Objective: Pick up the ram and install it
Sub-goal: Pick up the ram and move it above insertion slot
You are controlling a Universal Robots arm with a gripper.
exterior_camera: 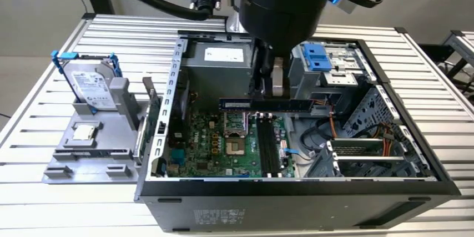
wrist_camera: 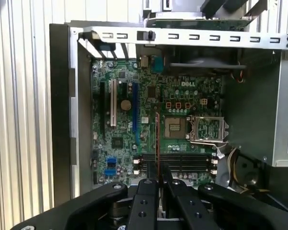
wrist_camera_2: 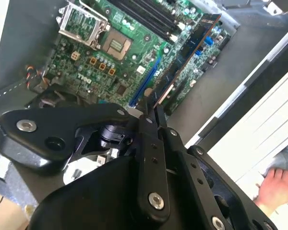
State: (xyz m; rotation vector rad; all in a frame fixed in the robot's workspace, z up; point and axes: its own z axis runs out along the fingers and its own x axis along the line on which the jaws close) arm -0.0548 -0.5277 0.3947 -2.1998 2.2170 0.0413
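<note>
The gripper (exterior_camera: 271,97) has its fingers clamped on the ram (exterior_camera: 241,104), pinching the thin board by its flat faces near the middle. That grip seems meant to keep the stick level and leave its lower edge free. In the exterior view the ram hangs inside the open case (exterior_camera: 296,209), above the motherboard (exterior_camera: 222,154) and clear of it, near the far end of the slots (exterior_camera: 268,142). It is not seated: the stick lies crosswise to the slots rather than along them. In the first wrist view the ram (wrist_camera: 157,143) is edge-on, a thin line running out from the gripper (wrist_camera: 159,178) and crossing the dark slots (wrist_camera: 182,162) at a right angle, just beside the empty socket (wrist_camera: 175,128). In the second wrist view the ram (wrist_camera_2: 187,52) juts from the gripper (wrist_camera_2: 151,109) over the board. The hard drive (exterior_camera: 92,84) and processor (exterior_camera: 84,131) sit on a holder outside the case, on the exterior view's left. A person's hand (wrist_camera_2: 273,189) lies on the table (wrist_camera_2: 259,143) beyond the case.
</note>
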